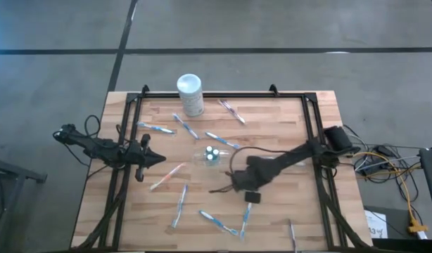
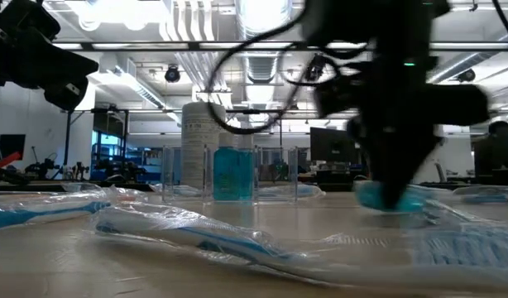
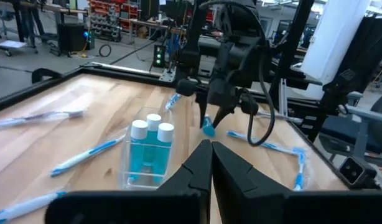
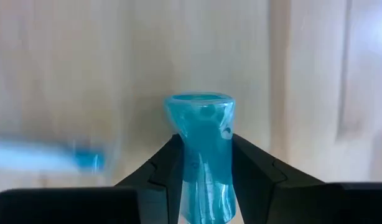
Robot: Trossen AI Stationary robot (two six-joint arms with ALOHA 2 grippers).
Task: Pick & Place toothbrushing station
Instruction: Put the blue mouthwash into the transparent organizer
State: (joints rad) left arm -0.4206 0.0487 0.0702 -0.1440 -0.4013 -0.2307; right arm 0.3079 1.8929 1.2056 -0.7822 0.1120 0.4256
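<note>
The toothbrushing station (image 1: 210, 154), a clear plastic holder with white-capped blue bottles inside, stands on its base at the middle of the table; it also shows in the left wrist view (image 3: 147, 154) and the low view (image 2: 233, 172). My right gripper (image 1: 235, 185) is just near-right of it, shut on a small blue see-through piece (image 4: 200, 124). My left gripper (image 1: 156, 159) hovers to the left of the holder, shut and empty (image 3: 211, 152). Several wrapped toothbrushes lie flat around the table. My right gripper pinches the small blue piece by its two sides (image 4: 190, 152) between its two fingers, coming from above and pointing down. The piece's wider end (image 4: 200, 102) sticks out past the fingertips, and it looks narrower where the fingers hold it. In the low view the piece (image 2: 386, 197) sits at table level; whether it touches the wood I cannot tell.
A white canister stands at the table's far edge. Wrapped toothbrushes lie near the holder (image 1: 221, 140), left of it (image 1: 167, 177) and by the near edge (image 1: 219, 223). A dark rail frame (image 1: 311, 112) borders the tabletop.
</note>
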